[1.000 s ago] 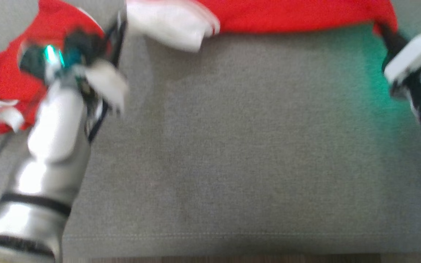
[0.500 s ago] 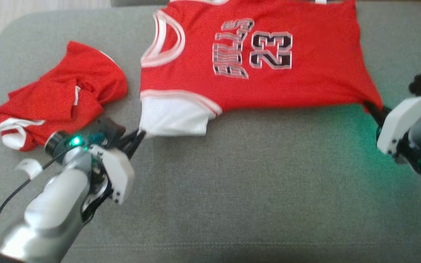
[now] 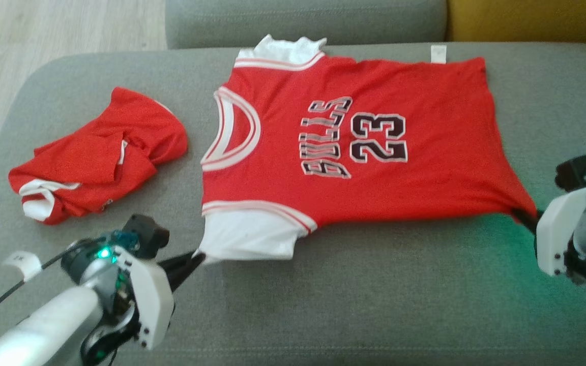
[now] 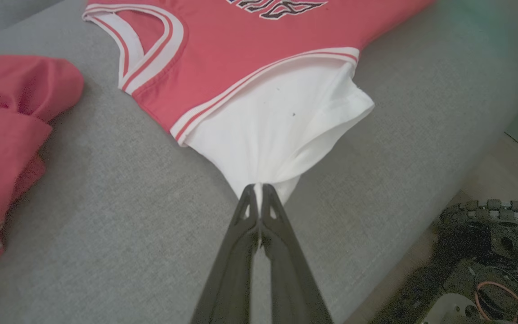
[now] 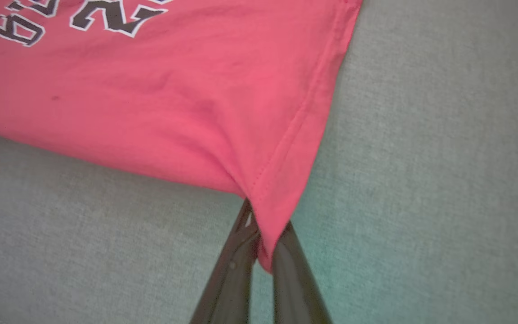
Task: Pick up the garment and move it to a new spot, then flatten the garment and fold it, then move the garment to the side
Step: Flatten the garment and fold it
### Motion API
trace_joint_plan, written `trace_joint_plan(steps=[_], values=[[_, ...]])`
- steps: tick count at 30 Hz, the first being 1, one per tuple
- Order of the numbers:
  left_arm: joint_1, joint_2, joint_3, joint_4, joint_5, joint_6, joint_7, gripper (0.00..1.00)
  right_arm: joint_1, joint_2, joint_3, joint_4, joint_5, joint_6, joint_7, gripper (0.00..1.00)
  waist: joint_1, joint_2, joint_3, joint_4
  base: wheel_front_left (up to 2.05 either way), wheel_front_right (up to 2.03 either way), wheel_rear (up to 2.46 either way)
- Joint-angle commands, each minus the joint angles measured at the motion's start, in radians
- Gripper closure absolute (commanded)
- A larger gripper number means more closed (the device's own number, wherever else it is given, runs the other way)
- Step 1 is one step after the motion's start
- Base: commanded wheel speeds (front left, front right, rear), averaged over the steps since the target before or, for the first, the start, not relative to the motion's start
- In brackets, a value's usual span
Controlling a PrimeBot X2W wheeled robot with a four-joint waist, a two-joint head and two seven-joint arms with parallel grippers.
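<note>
The garment [image 3: 354,147] is a red basketball jersey with white sleeves and the number 23, spread flat on the grey sofa seat [image 3: 374,295]. My left gripper [image 3: 199,257] is shut on the tip of its white sleeve [image 4: 281,126], pulling it taut toward me. My right gripper [image 3: 524,217] is shut on the jersey's near hem corner [image 5: 268,211], which is stretched into a point. In the left wrist view the left gripper [image 4: 259,186] pinches white cloth; in the right wrist view the right gripper [image 5: 263,231] has red cloth between its fingers.
A second red garment [image 3: 94,155] lies crumpled on the seat to the left of the jersey. The sofa backrest [image 3: 303,20] runs along the far side, with a yellow cushion [image 3: 527,18] at the far right. Wooden floor [image 3: 44,30] lies beyond the seat's left edge.
The head camera has tilted up, so the whole jersey and the backrest come into view. Both grippers keep their hold on the sleeve and the hem corner.
</note>
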Motion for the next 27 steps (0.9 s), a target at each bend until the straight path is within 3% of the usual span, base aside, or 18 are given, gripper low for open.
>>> trace_joint_plan(steps=[1, 19, 27], values=[[-0.024, 0.069, 0.034, -0.048, -0.026, 0.001, 0.013, 1.00, 0.020, -0.060, 0.022, -0.029, 0.012, -0.001, 0.019, 1.00, 0.0001, -0.0001, -0.016, -0.009, 0.00, 0.00, 0.00], [0.093, 0.215, -0.019, -0.242, -0.192, 0.002, 0.125, 1.00, 0.099, -0.225, 0.181, -0.246, 0.134, -0.001, 0.222, 1.00, 0.0001, -0.0001, -0.068, -0.044, 0.00, 0.00, 0.00], [0.042, 0.229, 0.015, -0.286, -0.179, 0.021, 0.119, 1.00, 0.040, -0.232, 0.161, -0.281, 0.132, -0.001, 0.222, 1.00, 0.0001, -0.0001, -0.045, -0.053, 0.00, 0.00, 0.00]])
